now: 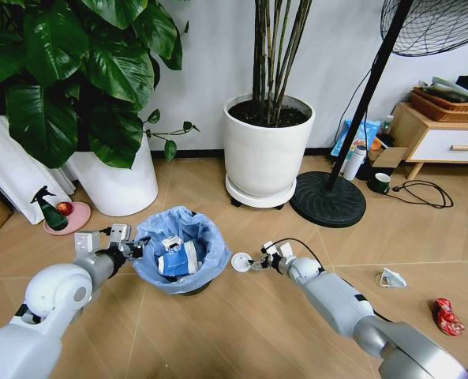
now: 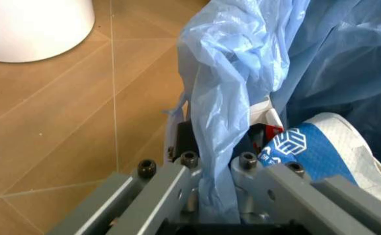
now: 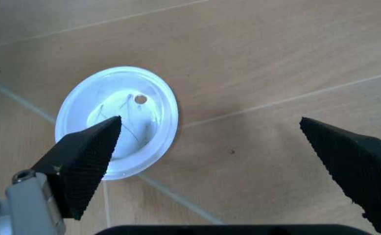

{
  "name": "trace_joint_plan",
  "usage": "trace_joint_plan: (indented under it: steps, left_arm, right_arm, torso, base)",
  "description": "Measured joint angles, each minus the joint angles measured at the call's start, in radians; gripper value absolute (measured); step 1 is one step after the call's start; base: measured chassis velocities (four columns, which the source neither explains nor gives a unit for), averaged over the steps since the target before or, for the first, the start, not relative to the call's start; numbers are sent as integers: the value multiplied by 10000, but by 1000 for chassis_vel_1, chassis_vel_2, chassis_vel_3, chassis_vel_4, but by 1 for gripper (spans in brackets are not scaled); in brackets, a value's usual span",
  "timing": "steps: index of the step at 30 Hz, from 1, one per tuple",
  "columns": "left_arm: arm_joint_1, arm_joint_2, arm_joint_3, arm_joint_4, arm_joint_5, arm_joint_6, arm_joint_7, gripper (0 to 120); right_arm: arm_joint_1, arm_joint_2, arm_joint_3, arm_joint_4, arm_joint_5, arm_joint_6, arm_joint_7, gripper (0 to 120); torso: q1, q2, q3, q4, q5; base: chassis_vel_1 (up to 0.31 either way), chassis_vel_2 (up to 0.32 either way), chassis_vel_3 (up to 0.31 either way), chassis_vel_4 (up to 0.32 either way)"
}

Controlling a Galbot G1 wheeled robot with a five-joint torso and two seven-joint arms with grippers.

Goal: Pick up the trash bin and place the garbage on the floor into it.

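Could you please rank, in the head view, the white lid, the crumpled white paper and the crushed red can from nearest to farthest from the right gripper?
Measured from the right gripper, open over the floor:
1. White lid, just beside its fingertips, next to the trash bin.
2. Crumpled white paper, farther out on the robot's right.
3. Crushed red can, farthest right.

Trash bin (image 1: 180,251) showed black under a crinkled light-blue bag liner (image 2: 243,73), with a blue-and-white carton (image 2: 311,147) inside. Floor (image 1: 241,316) was light brown wood in chevron planks; on it lay a white round lid (image 3: 116,121), a white crumpled scrap (image 1: 391,278) and a red crushed can (image 1: 447,316). Plant pots (image 1: 267,150) were white, the spray bottle (image 1: 50,210) dark green.
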Motion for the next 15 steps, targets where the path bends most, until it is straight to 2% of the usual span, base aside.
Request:
trace_joint_plan:
  steps: [12, 15]
  left_arm:
    - [-50, -8, -3, 28, 20, 0, 36, 0]
    - [-96, -17, -2, 66, 23, 0, 52, 0]
  right_arm:
    - [167, 401, 278, -892, -572, 249, -85, 97]
    - [209, 492, 321, -1047, -637, 284, -91, 91]
  torso:
    - [0, 0, 0, 0, 0]
    - [0, 0, 0, 0, 0]
  base:
    - [0, 0, 0, 0]
    - [0, 0, 0, 0]
